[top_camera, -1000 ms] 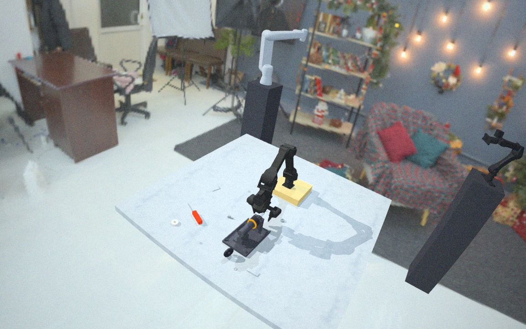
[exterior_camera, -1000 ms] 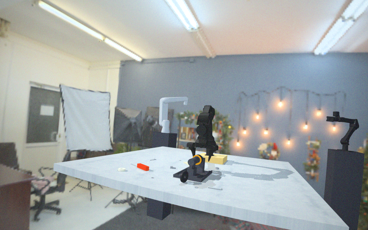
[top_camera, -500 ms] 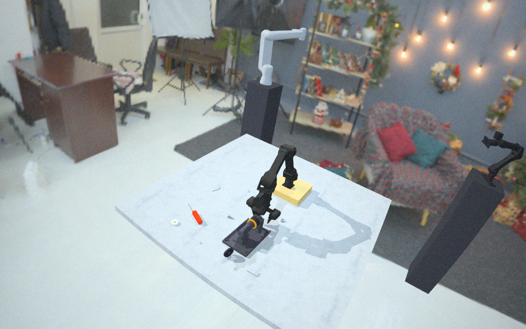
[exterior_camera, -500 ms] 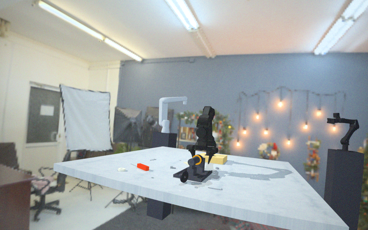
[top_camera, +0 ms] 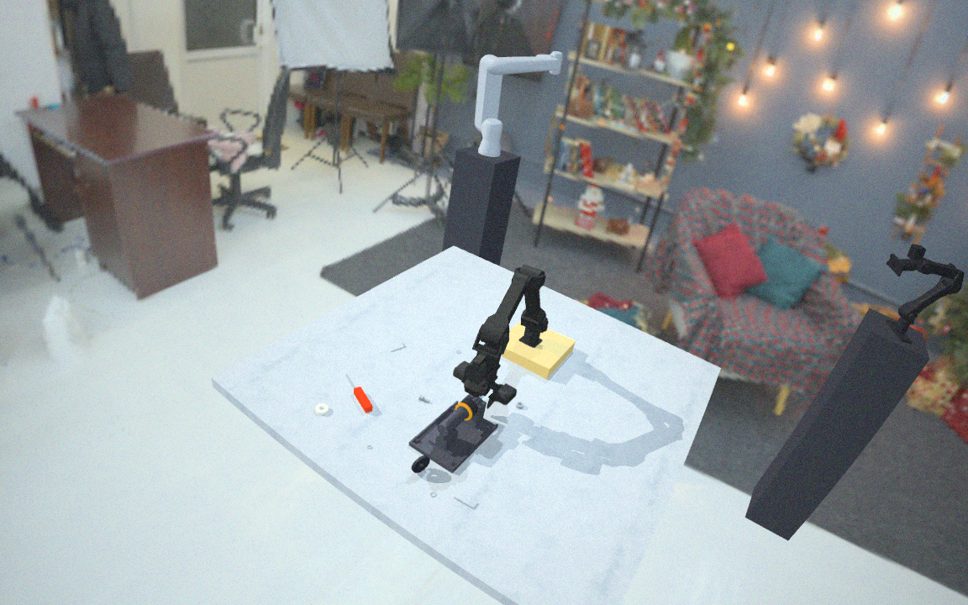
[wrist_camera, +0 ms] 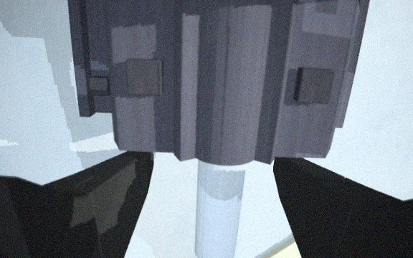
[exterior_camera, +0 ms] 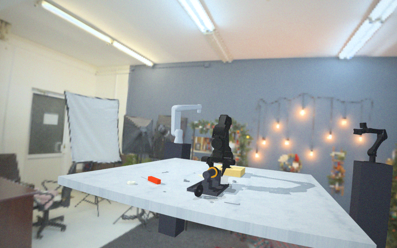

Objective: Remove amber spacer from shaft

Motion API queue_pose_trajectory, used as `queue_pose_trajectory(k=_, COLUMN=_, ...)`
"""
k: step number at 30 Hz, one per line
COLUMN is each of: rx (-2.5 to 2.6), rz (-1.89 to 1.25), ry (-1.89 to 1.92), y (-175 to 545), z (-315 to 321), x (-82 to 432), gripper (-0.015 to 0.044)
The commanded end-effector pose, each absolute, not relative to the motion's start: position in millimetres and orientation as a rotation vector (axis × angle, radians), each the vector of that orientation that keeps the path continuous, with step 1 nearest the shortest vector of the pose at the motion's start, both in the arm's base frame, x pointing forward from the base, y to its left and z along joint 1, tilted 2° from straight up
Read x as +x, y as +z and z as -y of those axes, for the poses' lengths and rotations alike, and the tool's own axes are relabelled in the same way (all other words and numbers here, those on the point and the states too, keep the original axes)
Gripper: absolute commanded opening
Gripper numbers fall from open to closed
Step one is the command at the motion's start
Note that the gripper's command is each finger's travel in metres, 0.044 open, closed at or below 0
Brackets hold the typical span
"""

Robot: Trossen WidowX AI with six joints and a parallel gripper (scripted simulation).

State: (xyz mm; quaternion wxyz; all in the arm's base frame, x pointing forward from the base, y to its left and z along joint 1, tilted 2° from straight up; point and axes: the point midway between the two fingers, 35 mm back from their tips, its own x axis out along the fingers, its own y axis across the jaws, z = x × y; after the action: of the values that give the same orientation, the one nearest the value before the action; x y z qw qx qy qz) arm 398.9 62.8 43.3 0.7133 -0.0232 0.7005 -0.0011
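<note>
Your gripper (top_camera: 484,397) (exterior_camera: 214,168) (wrist_camera: 214,157) hangs at the far end of the housing block (top_camera: 475,407) (exterior_camera: 214,179) (wrist_camera: 228,82), fingers partly spread, one either side of the pale shaft (wrist_camera: 219,215), with gaps showing between. The shaft juts from the housing along the fingers' midline, its length running toward the yellow block (top_camera: 540,352) (exterior_camera: 235,171) (wrist_camera: 285,250) on the far side; a pull should follow that line, away from the housing. An amber ring (top_camera: 467,407) (exterior_camera: 216,173), perhaps the spacer, though the view is small, circles the dark barrel. On the pale table (top_camera: 307,338) (exterior_camera: 107,182), a red-handled screwdriver (top_camera: 362,399) (exterior_camera: 154,179) lies left; beyond stands a blue-grey wall (top_camera: 765,135) (exterior_camera: 169,83) with hanging bulbs.
</note>
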Motion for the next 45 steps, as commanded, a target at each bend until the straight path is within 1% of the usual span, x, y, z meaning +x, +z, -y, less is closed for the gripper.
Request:
queue_pose_trajectory(k=1, rx=-0.051, rz=-1.552, ry=-0.002, y=43.4, z=-62.9, x=398.9, gripper=0.0151)
queue_pose_trajectory(k=7, rx=-0.051, rz=-1.552, ry=-0.002, y=43.4, z=-62.9, x=398.9, gripper=0.0000)
queue_pose_trajectory(k=45, rx=-0.055, rz=-1.554, ry=0.000, y=43.0, z=-62.4, x=386.3, gripper=0.0000)
